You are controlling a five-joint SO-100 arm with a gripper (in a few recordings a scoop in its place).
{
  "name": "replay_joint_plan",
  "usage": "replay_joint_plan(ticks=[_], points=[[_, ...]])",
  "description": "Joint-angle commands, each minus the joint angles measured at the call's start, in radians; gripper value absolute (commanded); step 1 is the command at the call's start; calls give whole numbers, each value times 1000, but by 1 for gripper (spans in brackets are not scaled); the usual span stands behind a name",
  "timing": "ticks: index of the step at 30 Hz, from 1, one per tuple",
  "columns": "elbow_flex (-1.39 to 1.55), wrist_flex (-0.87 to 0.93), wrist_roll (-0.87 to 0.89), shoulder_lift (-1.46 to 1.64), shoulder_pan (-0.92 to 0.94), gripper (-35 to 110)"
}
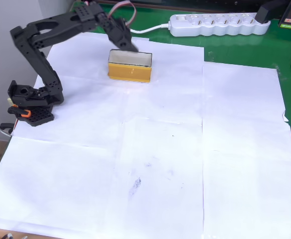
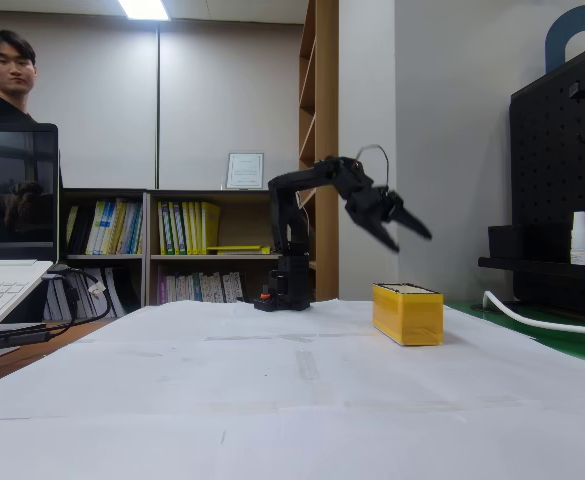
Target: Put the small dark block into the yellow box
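Here the fingers (image 2: pixel 404 228) hang spread above the yellow box (image 1: pixel 130 65), gripping nothing visible; the small dark block's place I cannot tell. Risk: descending blindly, they could clip the box's rim and shove it.

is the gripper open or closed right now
Open: in the fixed view the gripper hangs above the yellow box with its two fingers spread and nothing visible between them.

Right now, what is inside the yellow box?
In the overhead view the yellow box shows a cream-white interior, and the fingertips reach only the middle of its back rim. No block is visible there. In the fixed view the box's wall hides its inside.
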Motion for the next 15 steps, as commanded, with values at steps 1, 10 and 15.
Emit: replay_joint_plan(ticks=[1,10,15], points=[[25,23,46,-227,12,15],[-387,311,-51,-604,305,0],[-854,207,-265,-821,457,0]])
